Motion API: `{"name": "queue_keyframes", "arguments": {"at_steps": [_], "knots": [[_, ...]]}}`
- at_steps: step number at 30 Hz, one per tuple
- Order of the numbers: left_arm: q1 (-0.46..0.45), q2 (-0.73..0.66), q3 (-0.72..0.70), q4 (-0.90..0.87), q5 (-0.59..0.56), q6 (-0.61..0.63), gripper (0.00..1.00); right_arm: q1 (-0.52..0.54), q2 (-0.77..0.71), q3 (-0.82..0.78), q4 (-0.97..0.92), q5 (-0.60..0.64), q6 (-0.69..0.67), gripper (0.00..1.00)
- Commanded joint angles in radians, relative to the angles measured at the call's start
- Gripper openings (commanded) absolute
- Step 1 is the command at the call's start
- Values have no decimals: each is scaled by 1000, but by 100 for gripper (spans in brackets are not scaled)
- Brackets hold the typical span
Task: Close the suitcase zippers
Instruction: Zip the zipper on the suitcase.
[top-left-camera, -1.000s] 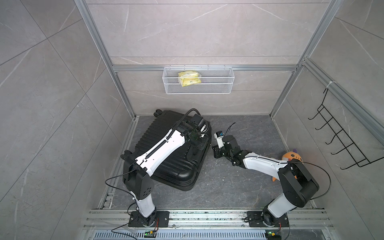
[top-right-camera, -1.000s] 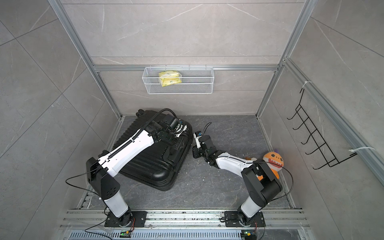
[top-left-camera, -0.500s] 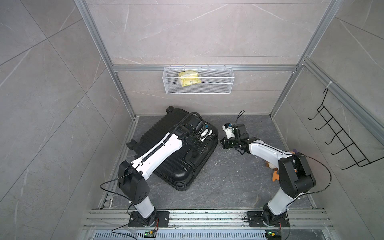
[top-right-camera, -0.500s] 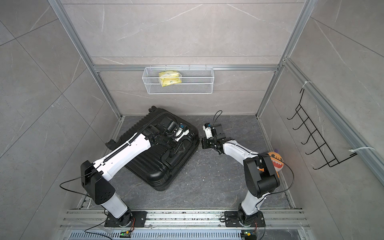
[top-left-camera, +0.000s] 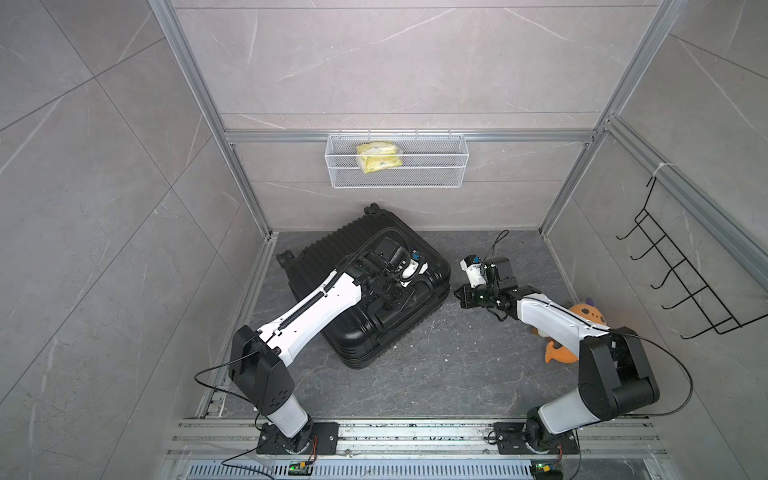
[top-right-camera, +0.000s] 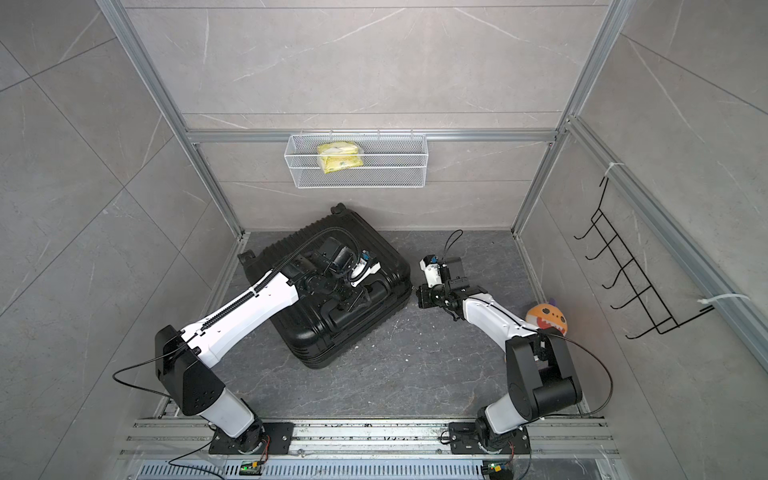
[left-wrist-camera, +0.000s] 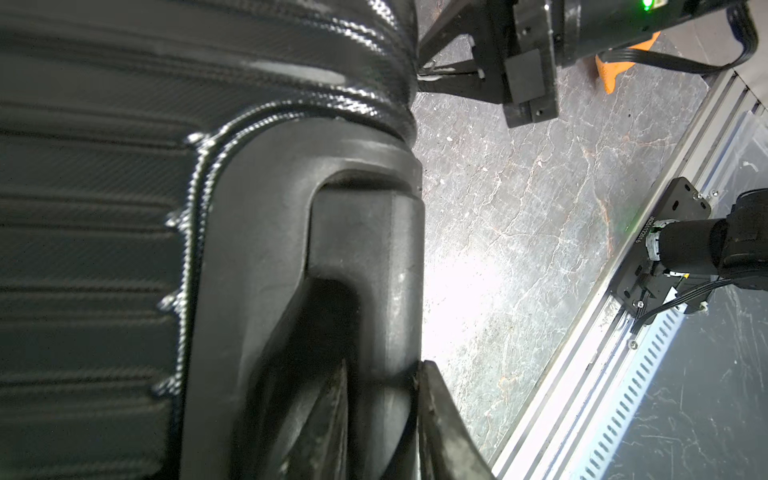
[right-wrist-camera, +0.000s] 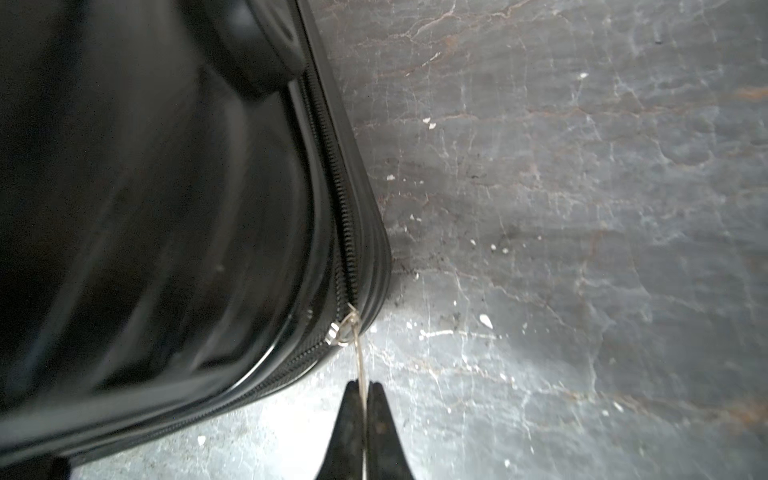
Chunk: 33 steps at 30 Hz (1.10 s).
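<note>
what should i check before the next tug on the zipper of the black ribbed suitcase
1. Shells of the small black ribbed hard-shell suitcase lying closed together: ok
2. right gripper shut on the thin silver wire zip pull at the corner: ok
3. left gripper clamped across the black moulded handle, bracing the case: ok
4. Black zip track beyond the slider meshed or open: cannot tell
5. Orange plush toy lying apart from the suitcase, beside the right arm: ok
</note>
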Motion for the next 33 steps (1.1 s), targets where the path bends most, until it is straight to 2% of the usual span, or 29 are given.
{"name": "queue_keyframes", "arguments": {"at_steps": [1,8,14,19,22,28,33], "knots": [[70,-48,-70,-275,-255,-10,0,-67,-62,-70,-115,224,10,0],[134,-83,-129,-255,-295,-14,0,17,-140,-110,-175,260,52,0],[177,-92,-131,-229,-348,-53,2,176,-148,-122,-173,313,158,0],[179,-101,-72,-244,-354,-68,20,251,-140,-132,-148,356,233,0],[178,-117,-19,-258,-288,-81,32,259,-140,-143,-131,374,259,0],[147,-132,69,-234,-147,-100,45,298,-126,-138,-103,360,260,0],[101,-73,91,-210,-173,-38,57,314,-116,-128,-100,356,260,0]]}}
